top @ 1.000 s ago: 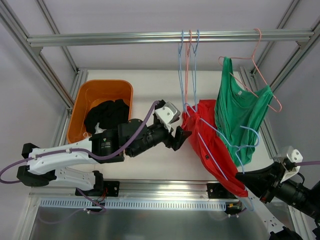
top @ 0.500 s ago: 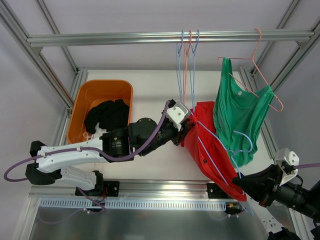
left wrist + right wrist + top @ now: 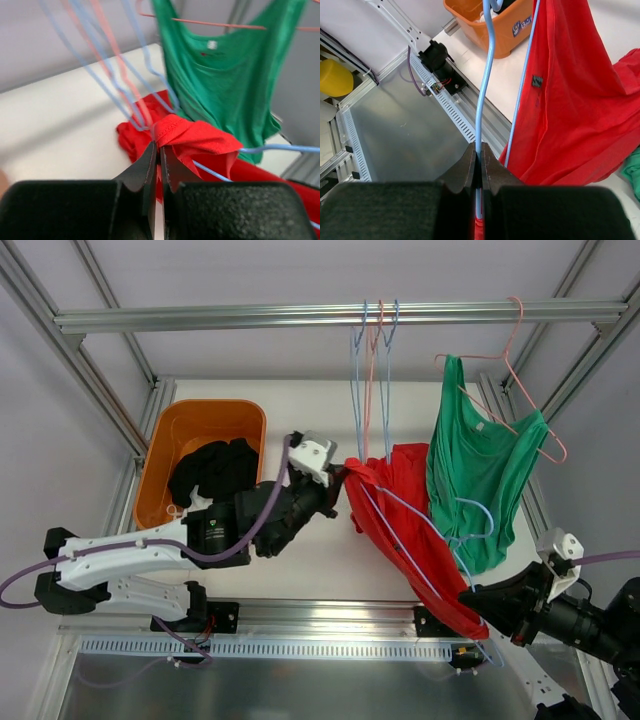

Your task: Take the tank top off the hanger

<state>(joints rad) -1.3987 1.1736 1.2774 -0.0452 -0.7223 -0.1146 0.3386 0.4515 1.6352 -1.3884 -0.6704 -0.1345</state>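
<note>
A red tank top (image 3: 425, 535) hangs on a light blue wire hanger (image 3: 398, 540) between my two arms. My left gripper (image 3: 338, 486) is shut on a bunched upper edge of the red tank top (image 3: 195, 137), the fabric pinched at the fingertips (image 3: 160, 146). My right gripper (image 3: 478, 602) is shut on the blue hanger (image 3: 487, 75) at its lower end; the wire runs straight up from between the jaws (image 3: 480, 148). The red cloth (image 3: 570, 100) drapes to the right of that wire. Another stretch of the hanger wire (image 3: 280, 148) shows in front of the fabric.
A green tank top (image 3: 480, 470) hangs on a pink hanger (image 3: 520, 370) from the overhead rail (image 3: 250, 317). Several empty wire hangers (image 3: 372, 370) hang mid-rail. An orange bin (image 3: 205, 425) at the left holds a black garment (image 3: 212, 472).
My left gripper closed on the red tank top's upper edge and drew it leftward. The right arm shifted slightly left and down, still holding the hanger.
</note>
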